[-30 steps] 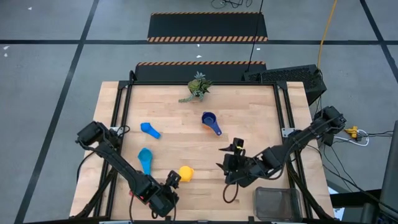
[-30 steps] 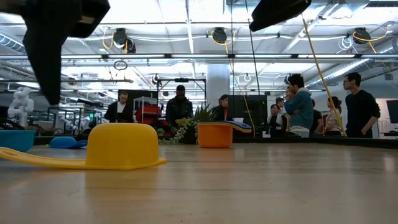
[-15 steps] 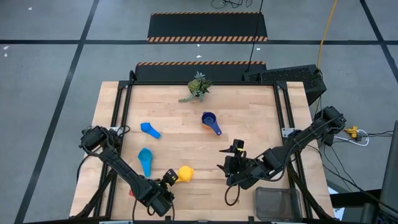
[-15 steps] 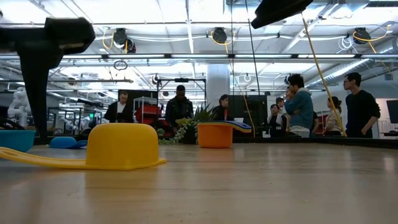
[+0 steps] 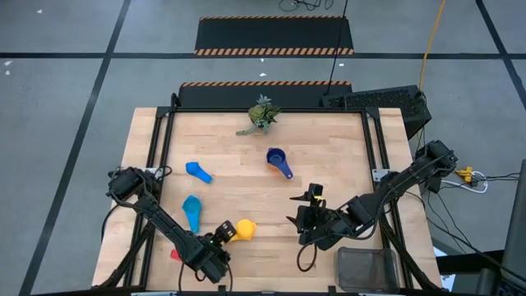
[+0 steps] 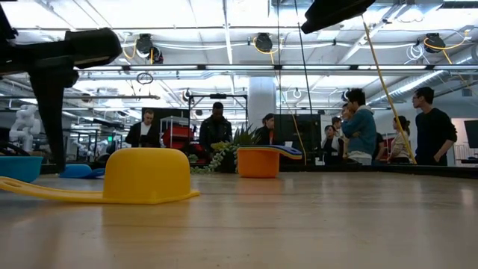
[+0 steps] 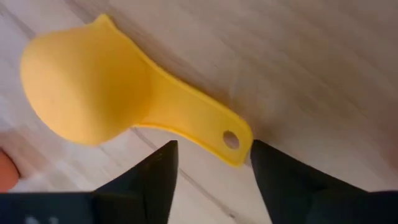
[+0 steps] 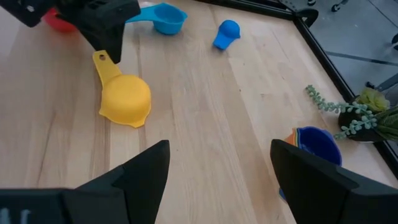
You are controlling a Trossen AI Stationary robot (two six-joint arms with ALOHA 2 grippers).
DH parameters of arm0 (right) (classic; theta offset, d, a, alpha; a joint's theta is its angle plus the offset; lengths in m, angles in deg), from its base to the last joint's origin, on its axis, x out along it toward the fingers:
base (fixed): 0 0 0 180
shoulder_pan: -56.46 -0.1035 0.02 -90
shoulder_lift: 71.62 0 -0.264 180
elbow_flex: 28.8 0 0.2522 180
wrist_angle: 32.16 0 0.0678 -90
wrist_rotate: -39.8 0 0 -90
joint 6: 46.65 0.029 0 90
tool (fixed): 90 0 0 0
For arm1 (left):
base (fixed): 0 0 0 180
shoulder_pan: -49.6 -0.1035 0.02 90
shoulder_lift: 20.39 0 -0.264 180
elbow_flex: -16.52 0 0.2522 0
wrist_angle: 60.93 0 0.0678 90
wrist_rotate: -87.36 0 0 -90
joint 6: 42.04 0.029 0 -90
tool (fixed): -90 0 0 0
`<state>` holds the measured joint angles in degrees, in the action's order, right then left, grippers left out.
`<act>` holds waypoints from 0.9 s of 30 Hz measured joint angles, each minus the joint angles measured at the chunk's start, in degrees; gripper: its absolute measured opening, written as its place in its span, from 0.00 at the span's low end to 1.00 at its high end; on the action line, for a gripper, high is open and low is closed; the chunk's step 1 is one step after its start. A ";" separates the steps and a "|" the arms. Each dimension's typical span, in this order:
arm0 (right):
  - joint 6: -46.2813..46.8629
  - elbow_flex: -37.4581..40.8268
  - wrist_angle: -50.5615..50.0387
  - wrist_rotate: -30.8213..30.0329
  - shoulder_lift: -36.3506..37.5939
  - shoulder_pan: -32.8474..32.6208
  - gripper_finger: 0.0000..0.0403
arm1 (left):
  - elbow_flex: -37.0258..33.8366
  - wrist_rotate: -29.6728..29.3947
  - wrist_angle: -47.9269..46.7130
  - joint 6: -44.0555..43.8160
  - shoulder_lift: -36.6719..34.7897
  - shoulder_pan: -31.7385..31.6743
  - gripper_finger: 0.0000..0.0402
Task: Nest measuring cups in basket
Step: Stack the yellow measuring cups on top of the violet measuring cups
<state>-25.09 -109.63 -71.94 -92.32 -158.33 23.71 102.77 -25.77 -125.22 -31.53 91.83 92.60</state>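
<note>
The yellow measuring cup lies bowl-down on the table, its flat handle pointing at my left gripper. That gripper is open and low over the table, one finger on each side of the handle's holed end, touching nothing that I can see. My right gripper is open and hovers right of the yellow cup. The basket stands at the near right corner. A dark blue cup sits in an orange one. A light blue cup and a small blue cup lie to the left. No green cup shows.
A red cup peeks out beside my left arm near the table's near left edge. A green plant sprig lies at the far edge. Bare wood lies between the yellow cup and the basket. People stand in the room beyond the far edge.
My left gripper has come down toward the table at the yellow cup's handle end and shifted a little toward the table's far edge. The cups have stayed in place.
</note>
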 joint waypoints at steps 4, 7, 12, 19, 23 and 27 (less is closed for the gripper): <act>0.02 0.00 0.02 0.05 0.00 0.00 0.67 | 0.00 0.59 1.20 1.19 0.00 -0.24 0.40; 0.02 0.00 0.01 0.09 0.01 0.00 0.67 | 0.00 2.20 1.19 1.28 0.00 -0.35 0.33; 0.02 0.00 0.02 0.11 0.00 0.00 0.67 | 0.00 2.60 2.08 1.21 0.00 -0.59 0.23; 0.09 0.00 0.01 0.13 0.01 0.00 0.67 | 0.01 1.68 5.55 0.72 -0.11 -0.54 0.03; 0.20 0.00 0.02 0.13 0.00 0.00 0.67 | 0.02 -1.69 5.93 -1.57 -0.11 -0.54 0.04; 0.22 0.00 0.04 -0.09 0.00 0.00 0.67 | 0.02 -5.81 6.57 -4.50 -0.47 -0.58 0.02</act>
<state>-24.87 -109.63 -71.90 -92.41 -158.33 23.71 102.79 -31.58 -118.65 -36.03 91.36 92.02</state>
